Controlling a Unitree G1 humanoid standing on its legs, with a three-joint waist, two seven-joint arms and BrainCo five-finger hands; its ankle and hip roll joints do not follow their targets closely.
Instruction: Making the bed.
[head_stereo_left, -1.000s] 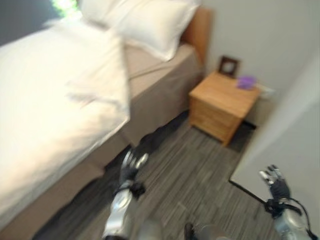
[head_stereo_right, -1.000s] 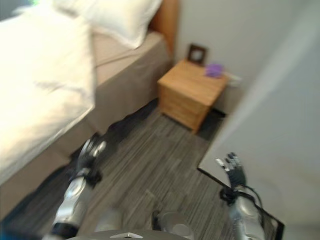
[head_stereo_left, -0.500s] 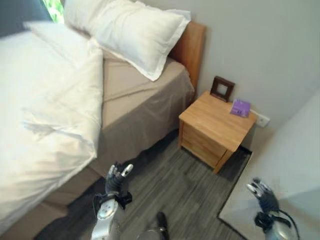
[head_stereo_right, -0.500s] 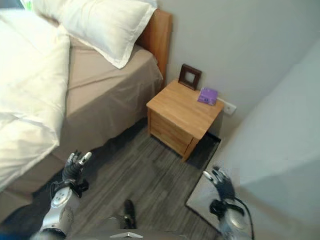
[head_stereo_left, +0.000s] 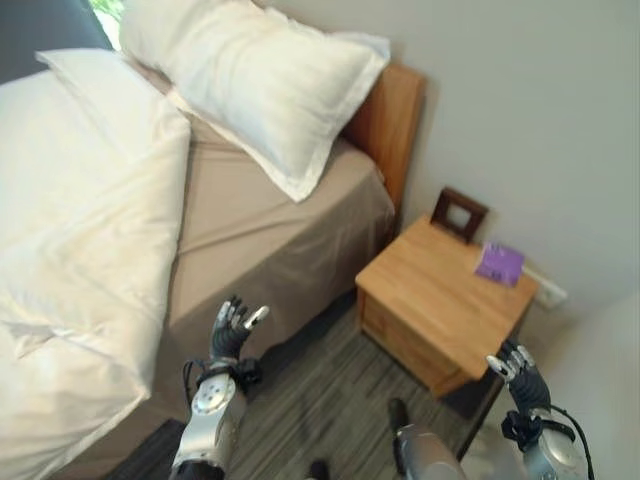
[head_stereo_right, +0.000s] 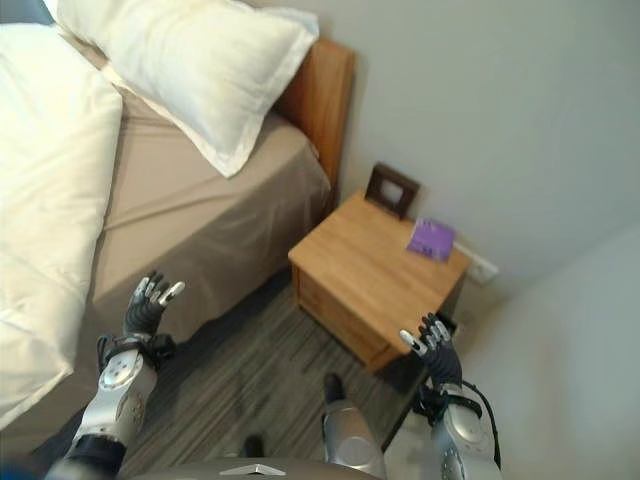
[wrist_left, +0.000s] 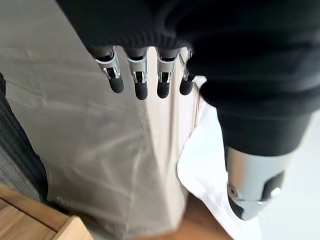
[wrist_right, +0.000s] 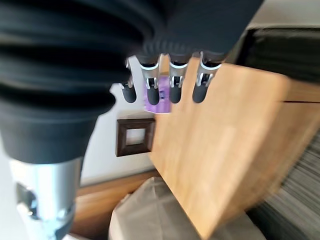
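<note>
The bed (head_stereo_left: 260, 235) has a tan fitted sheet, bare near the headboard. A white duvet (head_stereo_left: 70, 240) lies rumpled over its left part, folded back from the bare strip. A big white pillow (head_stereo_left: 260, 80) leans at the wooden headboard (head_stereo_left: 388, 125), with a second pillow (head_stereo_left: 110, 95) beside it. My left hand (head_stereo_left: 232, 330) is raised by the bed's side, open and holding nothing; its fingers (wrist_left: 140, 82) point at the sheet's side. My right hand (head_stereo_right: 433, 350) hovers open by the nightstand's front corner.
A wooden nightstand (head_stereo_left: 440, 300) stands right of the bed with a dark picture frame (head_stereo_left: 458, 213) and a purple pad (head_stereo_left: 498, 263) on top. Grey striped carpet (head_stereo_right: 250, 385) runs between bed and nightstand. A grey wall (head_stereo_left: 530, 110) is behind.
The camera has shifted, so the bed and nightstand sit closer and lower in view. Both hands stay raised and open, holding nothing.
</note>
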